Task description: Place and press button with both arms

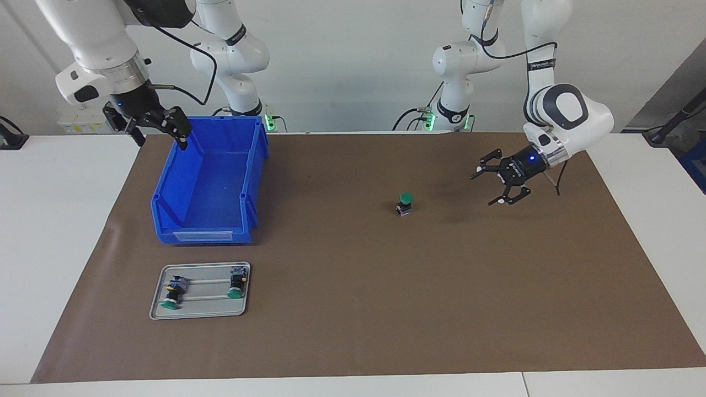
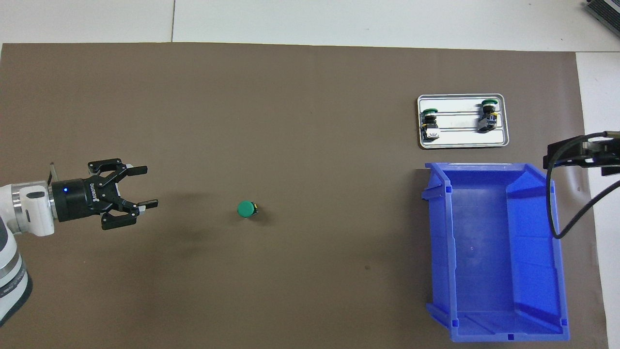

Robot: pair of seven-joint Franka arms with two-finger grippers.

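A: Start at the right arm's end of the bench. What's there?

B: The right gripper (image 1: 160,128) hangs in the air over the bench edge beside the bin's (image 1: 165,187) corner farthest from the robots. Its fingers are spread wide and hold nothing. In the overhead view only part of it shows, at the picture's edge.

A: And the bin itself?

B: Blue, nothing in it, on the brown mat (image 1: 353,309) near the mat's edge at that end. Just past it, toward the edge farthest from the robots, lies a small metal tray (image 1: 198,313) with two spare buttons on their sides, one (image 1: 172,295) at each short end, the other (image 1: 237,284) a little nearer the bin.

A: Where is the button for the task?

B: The button (image 1: 405,204) stands upright on the mat, green cap up, about mid-bench and somewhat toward the left arm's end, well apart from bin and tray. Nothing touches it.

A: Then the left arm?

B: The left gripper (image 1: 499,183) hovers above the mat near the button, on the side of the left arm's end, pointing toward it. Its fingers (image 2: 145,203) stand well apart with nothing between them; a clear gap of mat lies between fingertips and button.
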